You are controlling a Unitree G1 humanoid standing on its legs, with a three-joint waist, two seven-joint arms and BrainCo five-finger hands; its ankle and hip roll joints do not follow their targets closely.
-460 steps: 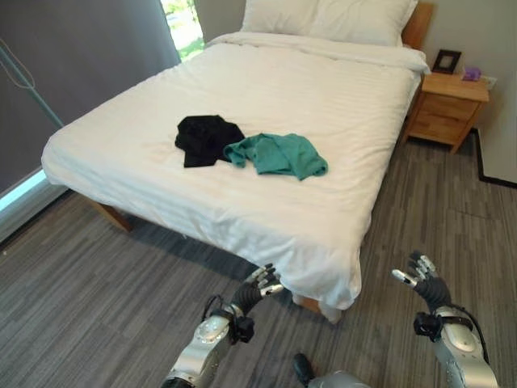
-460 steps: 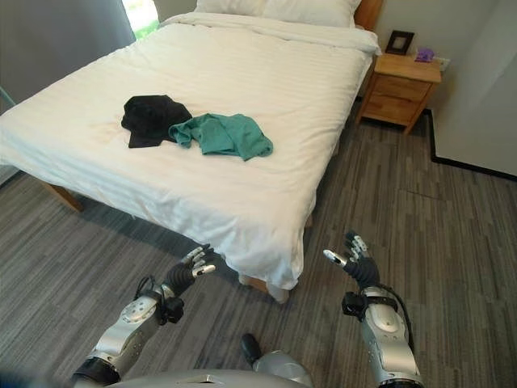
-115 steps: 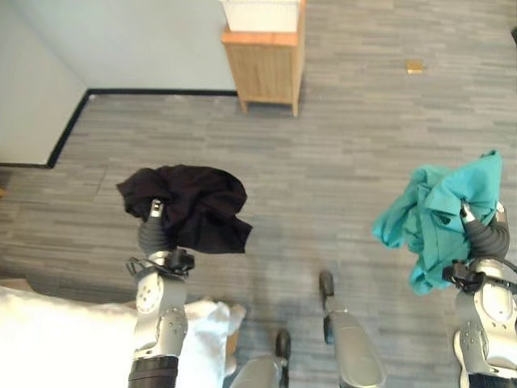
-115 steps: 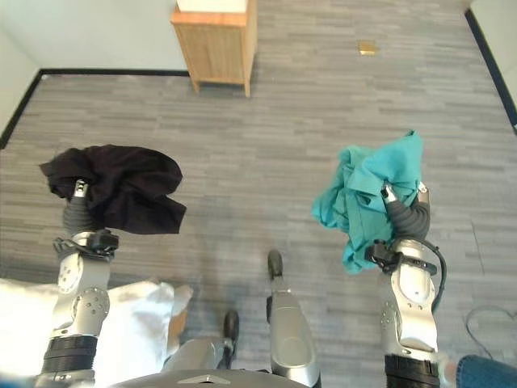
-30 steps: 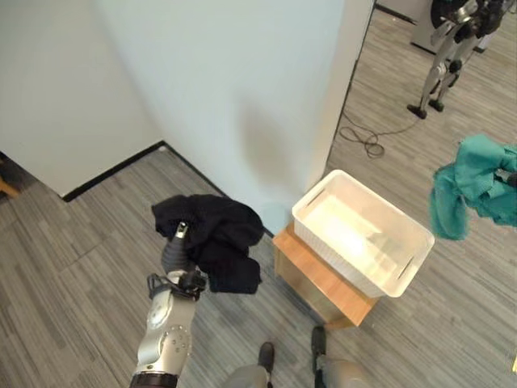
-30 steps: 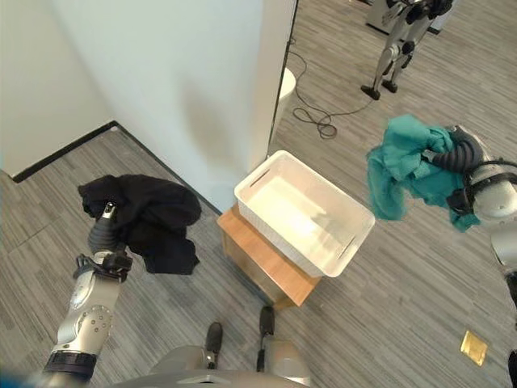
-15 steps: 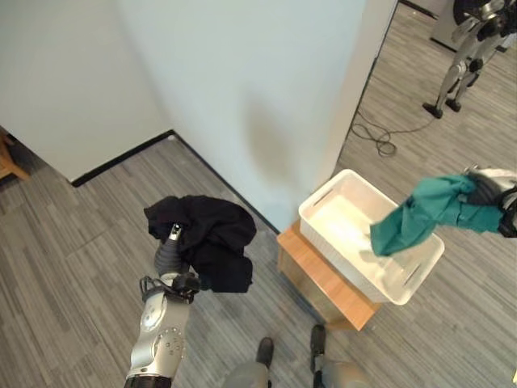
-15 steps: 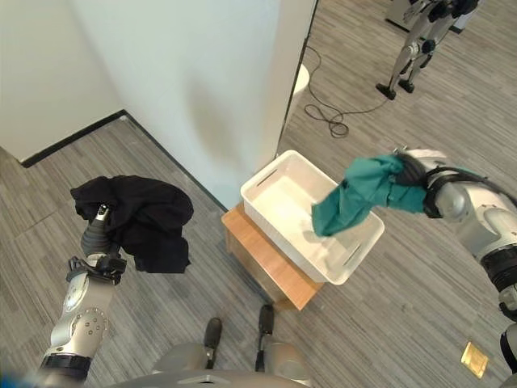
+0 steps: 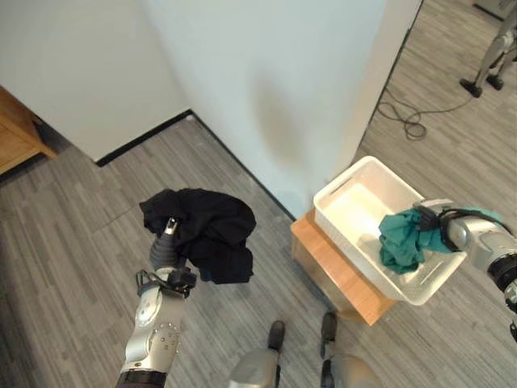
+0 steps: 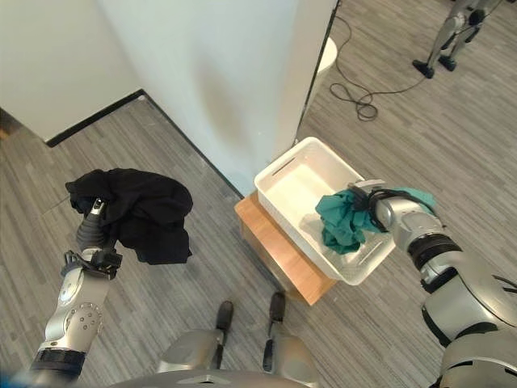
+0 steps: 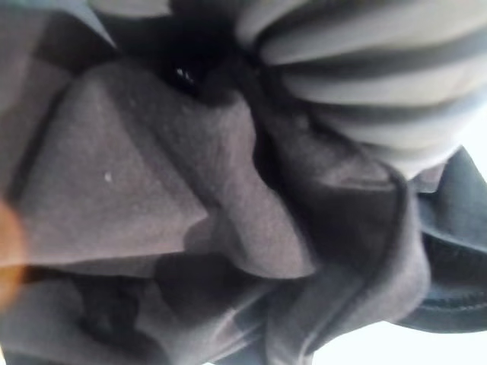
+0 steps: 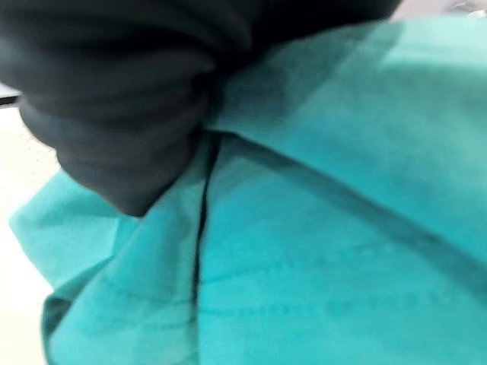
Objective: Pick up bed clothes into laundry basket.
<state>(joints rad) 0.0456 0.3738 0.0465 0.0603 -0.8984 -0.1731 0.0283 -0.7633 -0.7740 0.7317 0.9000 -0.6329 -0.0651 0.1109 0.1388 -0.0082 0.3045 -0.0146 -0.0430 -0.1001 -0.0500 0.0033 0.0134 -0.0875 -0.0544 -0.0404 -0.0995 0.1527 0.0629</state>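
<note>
Grey wood-look flooring (image 9: 73, 242) runs up to a pale wall (image 9: 266, 73) with a dark skirting strip at its foot. Against the wall's corner stands a low wooden stand (image 10: 279, 242), and a white laundry basket (image 10: 295, 174) sits on top of it, one end overhanging the stand's edge.

The right hand (image 10: 380, 206) reaches over the basket's right-hand rim. A teal garment (image 10: 339, 222) hangs bunched from it, drooping just below the hand into the basket, with a fold trailing back behind the wrist. The hand's fingers are buried in the cloth, so whether they are clamped or loosening cannot be told; in the right wrist view teal fabric (image 12: 319, 213) lies pressed against the dark wrist cover.

The left hand (image 9: 166, 242) is held up well to the left of the basket, over bare floor. Its fingers are wrapped inside a black garment (image 9: 206, 234), which mounds over and beside the hand and hangs down just past it. The left wrist view shows dark folds (image 11: 152, 190) packed tight around the hand.

Risks, as a judgement: the teal fold trailing behind the right wrist may snag when the hand lets go and be dragged back out over the rim. The basket overhangs its stand, so a downward press on that end could tip it. The black garment's loose hanging edge could slip free over the floor before it reaches the basket.
</note>
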